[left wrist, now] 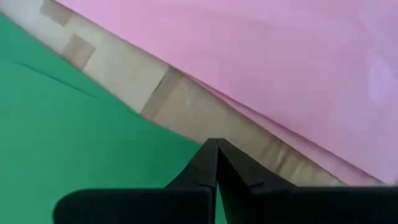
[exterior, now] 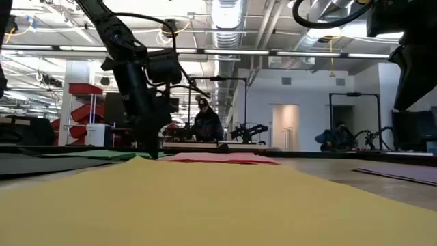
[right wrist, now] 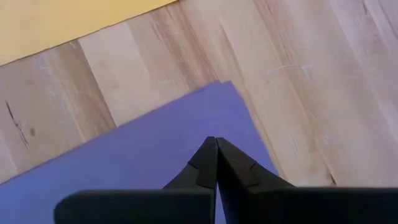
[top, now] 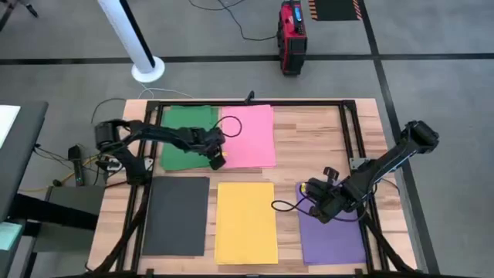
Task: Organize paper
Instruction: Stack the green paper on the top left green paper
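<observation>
Five sheets of paper lie flat on the wooden table: green and pink in the far row, dark grey, yellow and purple in the near row. My left gripper is shut, its tips down at the green sheet's near right corner, beside the bare strip before the pink sheet. My right gripper is shut over the purple sheet's far left corner. My left gripper points its shut fingertips down at the green sheet's right edge, close to the near corner. In the low view the fingers reach down to sheet level, but the yellow sheet hides the spot, so I cannot tell whether they touch. My right gripper points its shut fingertips down at the purple sheet just inside its far left corner. The sheet lies flat on the wood. Whether the tips touch it, I cannot tell.
Black frame rails run along the table's far edge and sides. Bare wood shows right of the pink sheet. A cable loop lies by the right gripper. A person stands beyond the table.
</observation>
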### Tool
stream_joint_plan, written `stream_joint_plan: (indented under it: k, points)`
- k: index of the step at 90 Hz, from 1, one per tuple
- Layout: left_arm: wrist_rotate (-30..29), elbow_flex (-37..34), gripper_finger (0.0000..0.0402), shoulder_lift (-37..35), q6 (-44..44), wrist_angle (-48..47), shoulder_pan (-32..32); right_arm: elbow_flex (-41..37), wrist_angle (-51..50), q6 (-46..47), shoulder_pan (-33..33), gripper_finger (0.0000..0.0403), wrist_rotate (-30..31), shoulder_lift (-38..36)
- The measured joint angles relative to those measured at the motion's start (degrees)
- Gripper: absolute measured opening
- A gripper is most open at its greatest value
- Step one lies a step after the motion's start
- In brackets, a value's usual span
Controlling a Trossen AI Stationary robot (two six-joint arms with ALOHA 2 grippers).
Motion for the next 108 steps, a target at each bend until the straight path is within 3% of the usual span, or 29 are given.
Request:
stream_joint_plan:
  k: [36,55,75,108]
  points:
    - [-6.5,-0.5,0.0,-8.3,-1.6,-12.8,-0.7,0.0,0.0,0.0,0.0,0.0,0.0,0.0]
    - [0.7,-0.4,0.0,-8.6,-1.2,-7.3,-1.5,0.0,0.1,0.0,0.0,0.0,-0.1,0.0]
    - [-0.2,-0.2,0.0,-4.2,-0.3,-6.2,-1.6,0.0,0.0,0.0,0.0,0.0,-0.1,0.0]
    - [-2.5,-0.3,0.0,-4.4,-1.3,-4.1,-1.4,-0.1,0.1,0.0,0.0,0.0,-0.3,0.0]
